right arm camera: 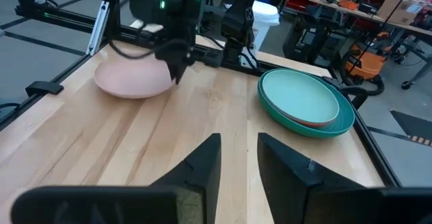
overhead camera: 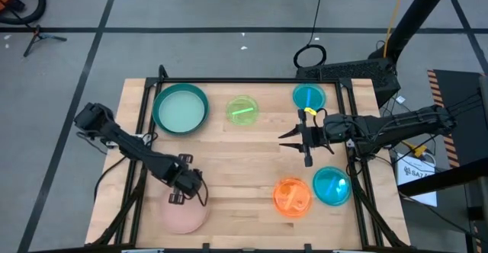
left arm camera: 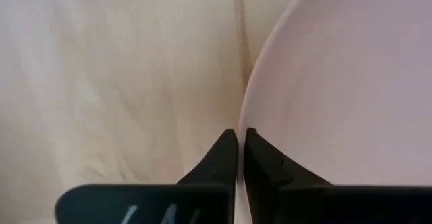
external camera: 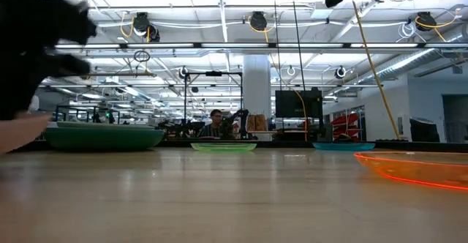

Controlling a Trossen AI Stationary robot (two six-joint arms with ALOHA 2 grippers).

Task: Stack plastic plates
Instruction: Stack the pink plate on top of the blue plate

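desk [overhead camera: 244,169]: pale wooden top with a dark frame around it, seen from above with both arms reaching in.
pink plate [overhead camera: 183,215]: large, opaque, pale pink, round; lies at the near left of the desk, and the right wrist view shows it right side up like a shallow dish.
left hand [overhead camera: 181,194]: down at the pink plate's rim, fingers [left arm camera: 219,160] pinched together on the rim edge, so it is gripping the pink plate.
stack of large plates [overhead camera: 181,108]: at the far left of the desk; a mint plate lies on top inside a teal one, with a red-orange edge showing between them in the right wrist view; the low view shows a dark green bowl-like base.
lime plate [overhead camera: 242,110]: small, see-through, yellow-green, lying flat at the far middle, apart from the stack.
far blue plate [overhead camera: 309,97]: small, see-through blue, at the far right of the desk.
near blue plate [overhead camera: 332,186]: small, see-through blue, at the near right, just beside the orange plate.
orange plate [overhead camera: 293,197]: small, see-through orange, lying flat at the near right.
right hand [overhead camera: 293,140]: held above the bare middle right of the desk, fingers parted, holding nothing.
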